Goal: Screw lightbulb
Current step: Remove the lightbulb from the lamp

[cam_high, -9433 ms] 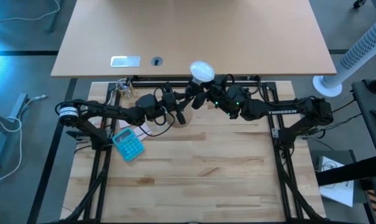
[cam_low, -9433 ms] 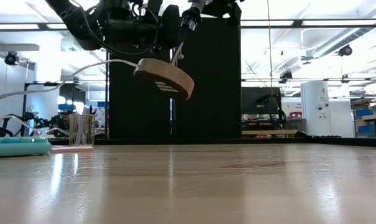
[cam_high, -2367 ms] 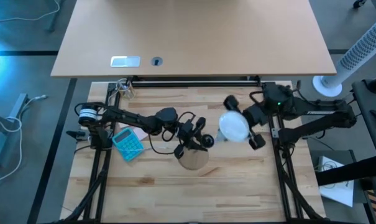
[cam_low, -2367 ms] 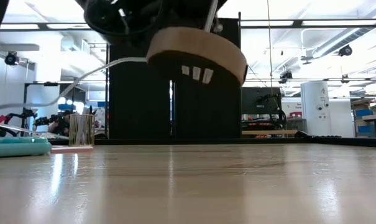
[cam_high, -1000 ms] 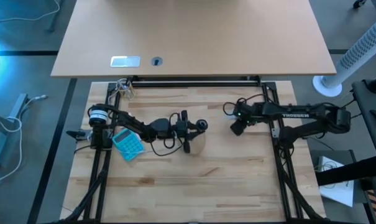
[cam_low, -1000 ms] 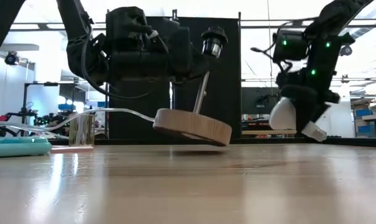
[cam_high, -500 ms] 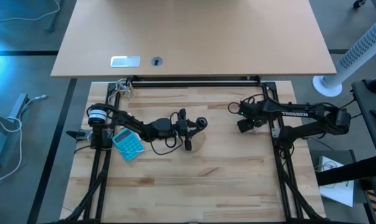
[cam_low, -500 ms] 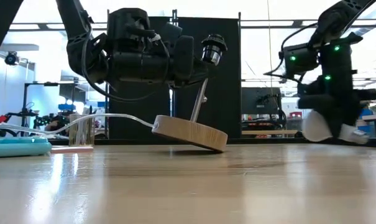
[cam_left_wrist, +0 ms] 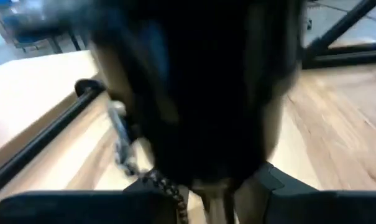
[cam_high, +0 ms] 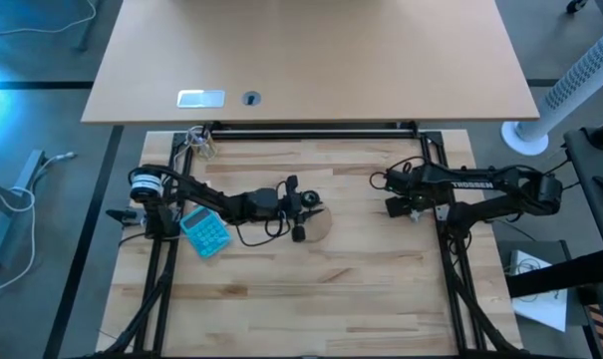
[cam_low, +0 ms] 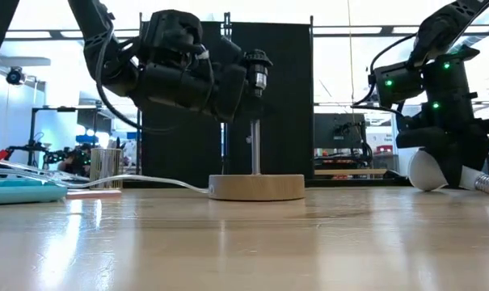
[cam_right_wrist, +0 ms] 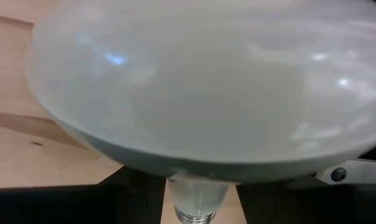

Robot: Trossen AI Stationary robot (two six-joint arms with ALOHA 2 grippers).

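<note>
Lightbulb [cam_low: 426, 170] lies on its side on the wooden table [cam_high: 311, 289], down at the right gripper [cam_low: 450, 166], its white frosted globe resting on the boards and its grey screw neck [cam_low: 486, 184] sticking out level past the dark fingers on the far side. In the right wrist view the globe [cam_right_wrist: 206, 81] fills nearly the whole picture, with the threaded neck [cam_right_wrist: 197, 202] running down between the 2 dark fingers; whether those fingers pinch the bulb or merely straddle it I cannot tell. From above, the right gripper [cam_high: 406, 204] sits low at the right side of the table and covers the bulb entirely. Well apart from it, near the middle of the table, the round wooden disc [cam_low: 257, 187] stands flat on the boards, with a thin metal stem [cam_low: 255, 145] rising upright from its centre to a black socket [cam_low: 255, 69] at the top. The left gripper [cam_low: 220, 93] hangs just beside that stem, level with the socket and above the disc; the left wrist view is a dark blur, so I cannot tell how its fingers are set. A pale cable [cam_low: 159, 181] trails from the disc across the table, away from the left gripper's fingers, toward a teal calculator [cam_high: 205, 232] that lies beside the left arm [cam_high: 211, 199]. A small clear cup [cam_low: 105, 168] stands behind that cable.
</note>
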